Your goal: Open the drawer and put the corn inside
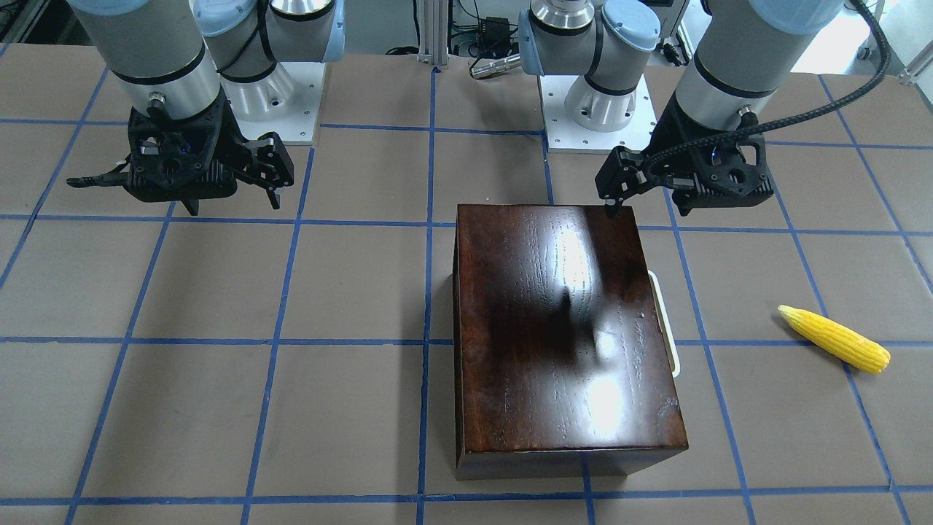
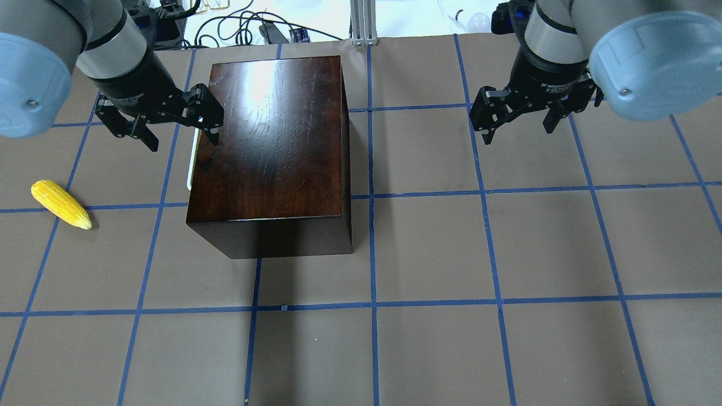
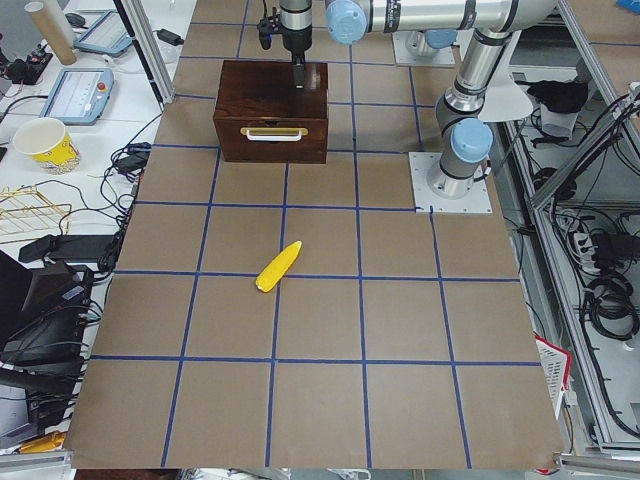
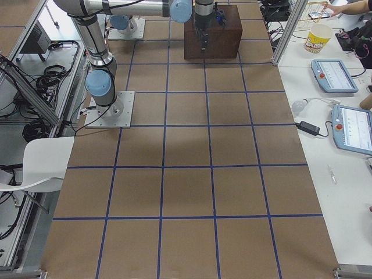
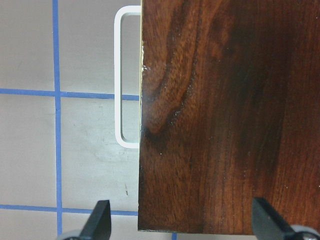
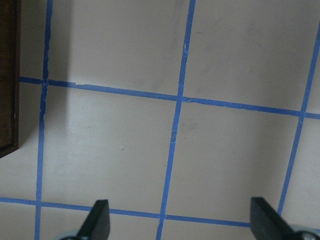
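The drawer (image 3: 235,142) sits fully closed in the dark wooden box (image 2: 271,141), with its white bar handle (image 2: 190,169) on the box's left face. The left gripper (image 2: 183,142) hangs over that left edge with its jaws spread wide and nothing between them. One finger is above the glossy box top and the other is out over the table (image 2: 451,254), just beyond the handle. The corn (image 2: 61,204) lies flat on the table further left, well apart from the box, its pointed end angled toward the robot and the box. The right gripper (image 2: 519,134) hovers above bare table to the right of the box, also wide open and empty.
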Motion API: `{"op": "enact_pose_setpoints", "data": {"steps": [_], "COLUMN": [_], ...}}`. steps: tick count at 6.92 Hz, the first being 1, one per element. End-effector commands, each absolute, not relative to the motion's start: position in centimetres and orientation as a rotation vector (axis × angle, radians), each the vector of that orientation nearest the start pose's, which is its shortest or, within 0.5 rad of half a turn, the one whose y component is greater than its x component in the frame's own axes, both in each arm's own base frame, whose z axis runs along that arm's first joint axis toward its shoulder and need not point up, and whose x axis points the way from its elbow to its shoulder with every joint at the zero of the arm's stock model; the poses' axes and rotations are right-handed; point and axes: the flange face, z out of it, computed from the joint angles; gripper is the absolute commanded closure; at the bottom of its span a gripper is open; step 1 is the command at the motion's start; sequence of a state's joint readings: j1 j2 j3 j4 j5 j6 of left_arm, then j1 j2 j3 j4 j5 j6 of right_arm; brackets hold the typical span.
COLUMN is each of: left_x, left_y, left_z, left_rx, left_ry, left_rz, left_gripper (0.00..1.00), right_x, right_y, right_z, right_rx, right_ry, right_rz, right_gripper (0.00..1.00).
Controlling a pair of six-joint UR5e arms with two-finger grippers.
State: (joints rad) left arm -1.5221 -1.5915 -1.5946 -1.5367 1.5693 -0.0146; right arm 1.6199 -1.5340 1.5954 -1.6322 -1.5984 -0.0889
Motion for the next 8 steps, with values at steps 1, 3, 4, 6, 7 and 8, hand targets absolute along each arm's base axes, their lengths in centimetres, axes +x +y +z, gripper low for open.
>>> {"op": "enact_pose_setpoints", "data": {"steps": [1, 3, 4, 6, 7, 8], "left_x": [-10.96, -10.86, -10.84, -10.62, -10.53, -10.53], "left_y": [-50.52, -50.32, -50.35, -50.23, -50.52, -50.51], "left_z": [46.86, 47.16, 47.01, 47.38, 46.82, 46.80], "left_rx": [-0.096, -0.096, -0.096, -0.103, -0.106, -0.106], "left_ry": [3.142, 3.131, 3.130, 3.129, 3.129, 3.129], "left_rz": [0.019, 0.010, 0.015, 0.003, 0.017, 0.020], "left_gripper": [0.00, 0.00, 0.00, 0.00, 0.00, 0.00], "right_x": [15.60, 15.60, 15.60, 15.45, 15.45, 15.45], "right_y": [-49.96, -49.96, -49.96, -50.00, -50.00, -50.00], "right_z": [46.36, 46.36, 46.36, 46.36, 46.36, 46.36], "right_rx": [-0.221, -0.221, -0.221, -0.216, -0.216, -0.216], "right_ry": [3.161, 3.161, 3.161, 3.162, 3.162, 3.162], "right_rz": [0.001, 0.001, 0.001, 0.001, 0.001, 0.001], "right_gripper": [0.00, 0.00, 0.00, 0.00, 0.00, 0.00]}}
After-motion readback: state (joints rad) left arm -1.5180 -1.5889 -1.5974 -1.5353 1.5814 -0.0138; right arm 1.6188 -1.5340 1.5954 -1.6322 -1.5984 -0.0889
